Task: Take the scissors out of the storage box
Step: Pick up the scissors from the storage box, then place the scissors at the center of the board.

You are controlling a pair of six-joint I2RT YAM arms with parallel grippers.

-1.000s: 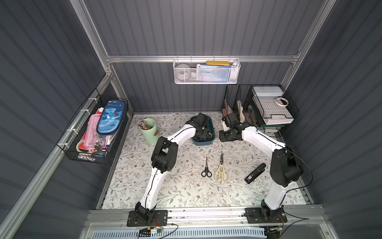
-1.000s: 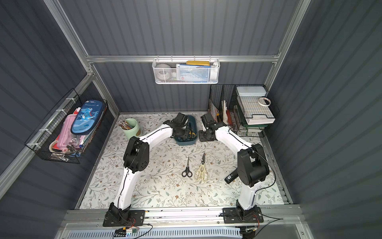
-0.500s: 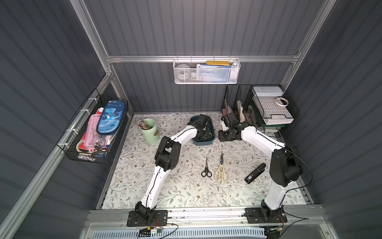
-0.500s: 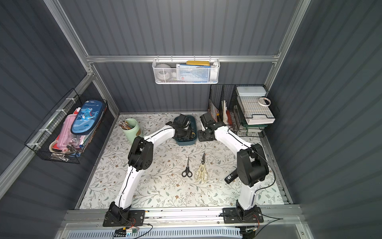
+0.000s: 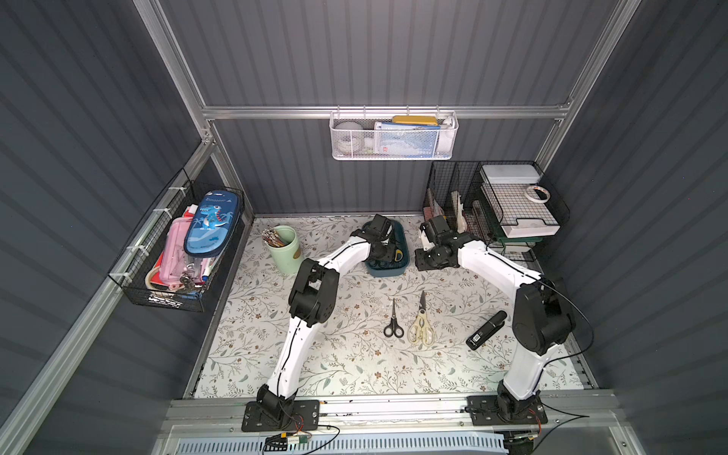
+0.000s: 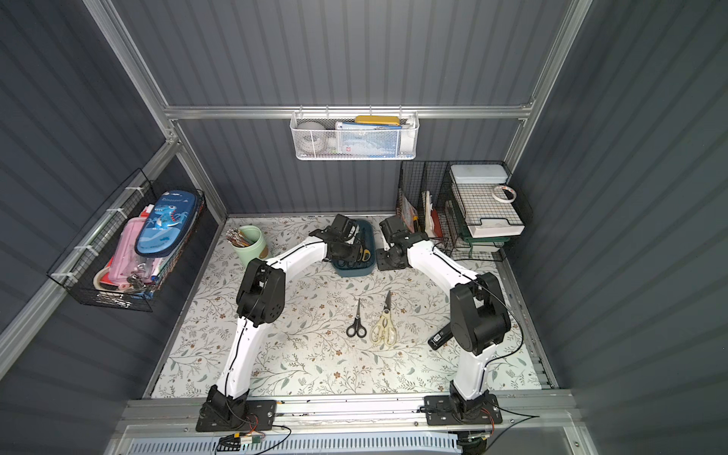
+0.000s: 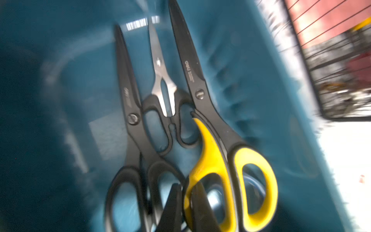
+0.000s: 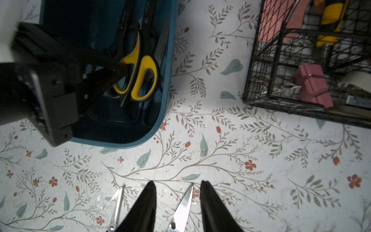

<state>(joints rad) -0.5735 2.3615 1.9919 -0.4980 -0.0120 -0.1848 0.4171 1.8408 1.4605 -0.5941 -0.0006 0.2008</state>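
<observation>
In both top views the storage box stands at the rear of the tabletop. The left tool reaches into it and the right tool hangs just beside it. Two pairs (small black scissors, cream shears) lie side by side on the tabletop, well apart from the box.

Left wrist view: three pairs lie in the box. The left tool is clamped tight on a handle loop of the yellow-and-black scissors.

Right wrist view: the right tool stands partly open and empty above the tabletop.
</observation>
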